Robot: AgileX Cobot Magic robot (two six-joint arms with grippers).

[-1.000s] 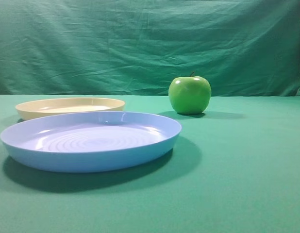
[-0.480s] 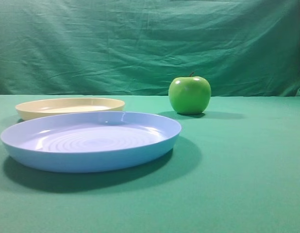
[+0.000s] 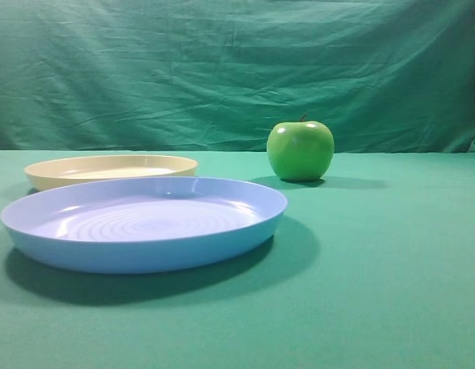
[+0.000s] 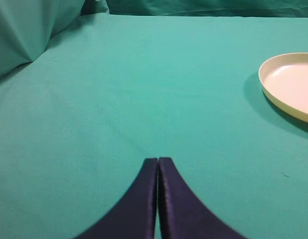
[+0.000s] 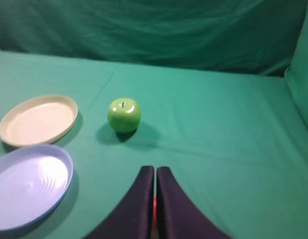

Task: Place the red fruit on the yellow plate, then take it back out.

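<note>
Green cloth (image 3: pixel 391 269) covers the table and hangs as a creased backdrop behind it.

Item 1, far left: left gripper (image 4: pixel 158 160), seen only in the left wrist view. Dark fingers pressed together tip to tip, nothing between them, above bare cloth. The rim of the yellow plate shows at that view's right edge.

Item 2: yellow plate (image 3: pixel 107 171), shallow, cream-yellow, low rim. Sits flat on the cloth at rear left in the exterior high view. Nothing lies in it.

Item 3: blue plate (image 3: pixel 145 231), larger, light blue, ringed centre. Sits in front of the yellow plate and overlaps it in the exterior high view; in the right wrist view the 2 plates lie just beside each other. Nothing lies in it.

Item 4: green apple (image 3: pixel 300 150), shiny, upright, stem up. Stands on the cloth right of the plates, apart from both.

Item 5, right: right gripper (image 5: pixel 155 169), seen only in the right wrist view. Fingers closed together, well short of the apple. A thin red sliver (image 5: pixel 154 205) shows low in the seam between them; whether this is the red fruit cannot be told. No red fruit appears anywhere else on the table.
</note>
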